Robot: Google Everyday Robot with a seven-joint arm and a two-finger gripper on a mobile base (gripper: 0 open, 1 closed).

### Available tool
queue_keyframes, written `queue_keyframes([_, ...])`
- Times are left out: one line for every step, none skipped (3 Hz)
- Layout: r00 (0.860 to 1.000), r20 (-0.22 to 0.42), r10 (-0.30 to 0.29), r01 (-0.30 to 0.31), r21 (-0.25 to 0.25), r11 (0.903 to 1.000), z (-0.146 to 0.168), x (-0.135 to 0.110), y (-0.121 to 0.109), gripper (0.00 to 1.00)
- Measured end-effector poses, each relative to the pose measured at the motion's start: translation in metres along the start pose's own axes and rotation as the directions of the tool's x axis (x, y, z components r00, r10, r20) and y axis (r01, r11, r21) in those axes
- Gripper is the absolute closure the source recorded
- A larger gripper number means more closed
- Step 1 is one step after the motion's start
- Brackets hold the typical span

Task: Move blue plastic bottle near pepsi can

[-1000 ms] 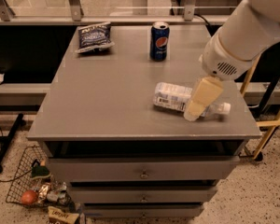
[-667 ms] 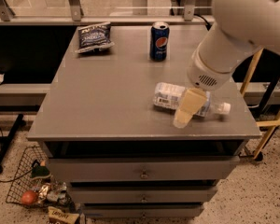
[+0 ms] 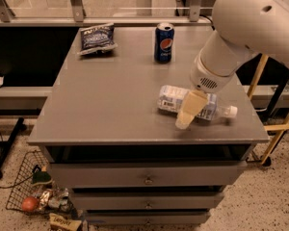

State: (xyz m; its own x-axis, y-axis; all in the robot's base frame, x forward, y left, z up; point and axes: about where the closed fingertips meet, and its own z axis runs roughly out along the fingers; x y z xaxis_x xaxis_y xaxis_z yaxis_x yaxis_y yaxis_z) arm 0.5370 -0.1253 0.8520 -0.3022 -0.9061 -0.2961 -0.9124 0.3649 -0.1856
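Note:
The blue plastic bottle lies on its side near the front right of the grey cabinet top, its white cap pointing right. The pepsi can stands upright at the back, well beyond the bottle. My gripper hangs from the white arm in front of the bottle's middle, its cream finger crossing the bottle and reaching toward the front edge. The bottle rests on the top.
A dark blue snack bag lies at the back left of the top. Drawers sit below the front edge. A wire basket with odds and ends stands on the floor at the left. A wooden stand is to the right.
The arm has swung left and down, bringing the gripper from the bottle's right part to its middle. The bottle and the can have not moved.

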Motion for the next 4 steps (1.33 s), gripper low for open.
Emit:
queue_keyframes([1.000,0.028,0.009,-0.009,-0.003,1.0000,-0.003,0.000,-0.007,0.18])
queue_keyframes([0.999,0.039,0.009,-0.008,-0.017,0.9998,-0.004,0.002,-0.009,0.41])
queue_keyframes([0.999,0.049,-0.004,0.005,-0.030,0.9995,-0.003,-0.002,-0.009,0.65])
queue_keyframes([0.997,0.070,-0.039,0.041,-0.028,0.9988,-0.009,-0.011,-0.012,0.88])
